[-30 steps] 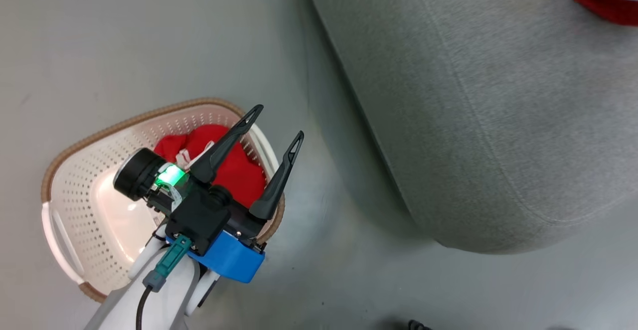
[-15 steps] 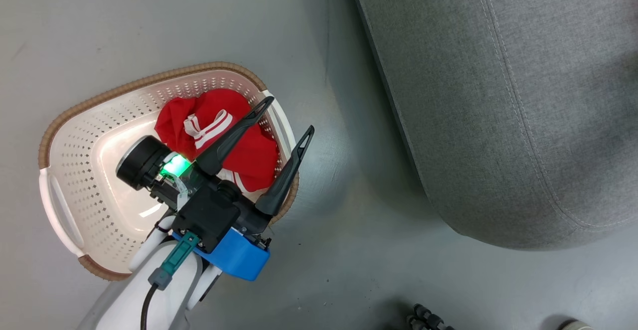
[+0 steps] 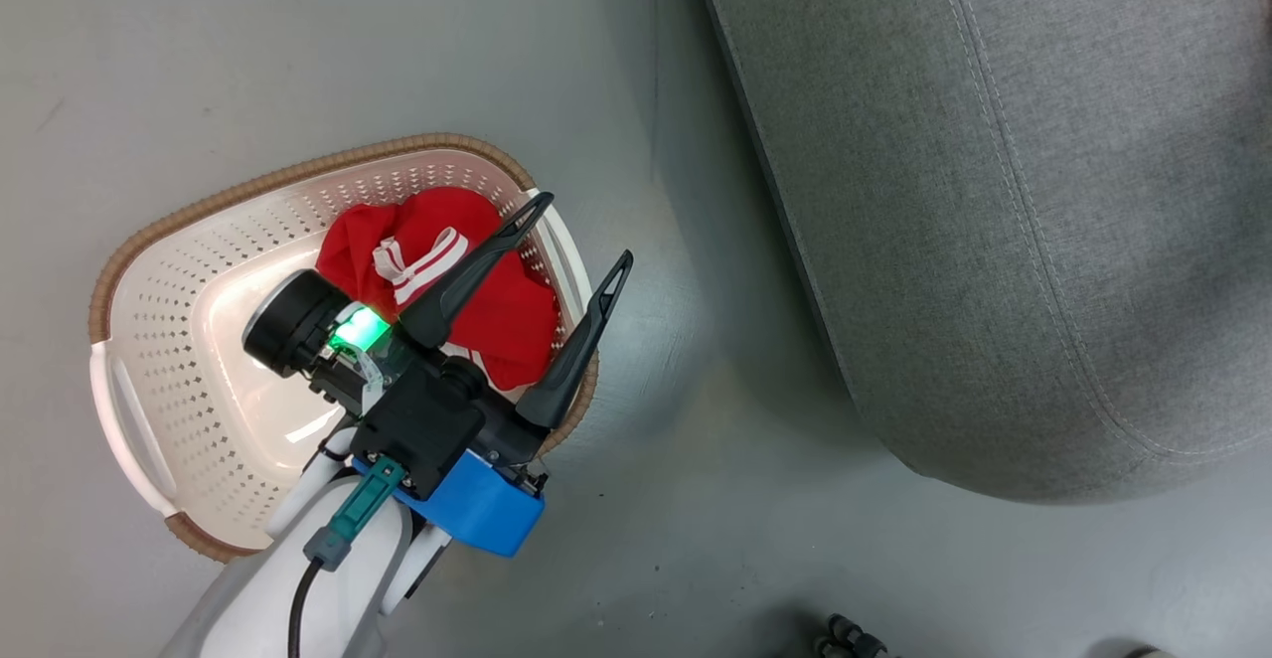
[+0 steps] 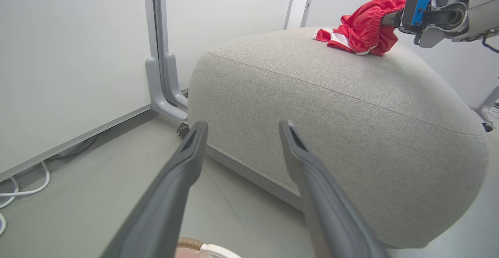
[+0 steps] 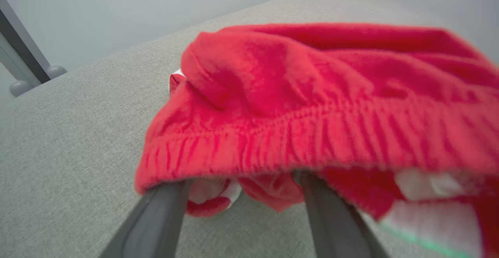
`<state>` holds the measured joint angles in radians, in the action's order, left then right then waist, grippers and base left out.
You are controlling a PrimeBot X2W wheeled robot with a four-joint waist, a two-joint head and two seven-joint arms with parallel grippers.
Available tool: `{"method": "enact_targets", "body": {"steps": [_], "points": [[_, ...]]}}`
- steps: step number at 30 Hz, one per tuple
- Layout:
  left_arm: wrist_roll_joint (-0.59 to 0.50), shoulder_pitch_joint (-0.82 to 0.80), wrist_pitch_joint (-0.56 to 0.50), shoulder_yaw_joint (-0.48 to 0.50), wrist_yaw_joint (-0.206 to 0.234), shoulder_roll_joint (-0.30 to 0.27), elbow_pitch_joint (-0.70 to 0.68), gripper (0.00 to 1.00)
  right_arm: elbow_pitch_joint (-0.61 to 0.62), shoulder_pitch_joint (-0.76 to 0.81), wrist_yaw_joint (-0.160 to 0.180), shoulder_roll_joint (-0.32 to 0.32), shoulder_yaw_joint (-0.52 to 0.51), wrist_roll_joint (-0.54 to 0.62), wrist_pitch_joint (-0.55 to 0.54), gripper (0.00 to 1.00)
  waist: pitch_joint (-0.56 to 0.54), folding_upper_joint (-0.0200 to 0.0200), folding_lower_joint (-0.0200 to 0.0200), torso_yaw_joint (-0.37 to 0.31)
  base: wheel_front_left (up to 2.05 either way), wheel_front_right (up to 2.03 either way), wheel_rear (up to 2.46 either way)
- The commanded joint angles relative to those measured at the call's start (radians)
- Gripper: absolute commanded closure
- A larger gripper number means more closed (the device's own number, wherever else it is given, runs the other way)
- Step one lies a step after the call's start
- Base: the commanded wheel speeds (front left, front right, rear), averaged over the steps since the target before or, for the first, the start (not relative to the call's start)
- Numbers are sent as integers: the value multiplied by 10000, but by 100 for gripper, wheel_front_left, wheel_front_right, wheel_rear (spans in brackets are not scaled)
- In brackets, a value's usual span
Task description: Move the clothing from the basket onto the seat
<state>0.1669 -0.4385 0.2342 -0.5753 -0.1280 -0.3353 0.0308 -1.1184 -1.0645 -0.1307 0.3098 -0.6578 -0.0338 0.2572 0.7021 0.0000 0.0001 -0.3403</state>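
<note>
One red garment (image 3: 442,265) left in basket (image 3: 159,360), centre-left, directly under left hand (image 3: 585,227), spread wide, nearer; right hand (image 5: 241,178), seemingly spread, lies beneath second garment (image 5: 312,94) on seat (image 5: 78,152).

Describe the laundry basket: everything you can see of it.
The basket is cream perforated plastic with a brown woven-look rim and white side handles. It sits upright on the grey floor, apart from the seat. One crumpled red garment lies inside, at the seat-side end. The open left gripper hangs over that end.
</note>
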Motion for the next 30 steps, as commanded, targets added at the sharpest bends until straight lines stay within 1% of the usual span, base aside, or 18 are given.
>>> {"method": "enact_targets", "body": {"steps": [1,8,11,16,22,30], "points": [[42,-152,67,-16,55,16,56,0,-29,-57,-1,-12,-45,118,49,0,-60,0,-1,20,0,0,0],[213,-156,199,4,85,192,345,0,88,318,-1,17,189,504,78,0,-561,0,-1,166,0,0,0],[327,-108,261,12,96,357,531,0,203,658,-1,161,707,1031,81,0,-905,0,-1,297,0,0,0],[470,32,311,68,85,589,844,0,338,1169,-1,18,1661,1532,86,0,-1511,0,-1,471,0,0,0],[613,405,319,377,72,992,870,0,625,1865,-1,-183,2533,1350,91,0,-2377,0,-1,668,0,0,0],[729,1310,322,1026,34,1479,995,0,1303,3224,-1,-369,3456,684,91,0,-3751,0,-1,1021,0,0,0]]}}
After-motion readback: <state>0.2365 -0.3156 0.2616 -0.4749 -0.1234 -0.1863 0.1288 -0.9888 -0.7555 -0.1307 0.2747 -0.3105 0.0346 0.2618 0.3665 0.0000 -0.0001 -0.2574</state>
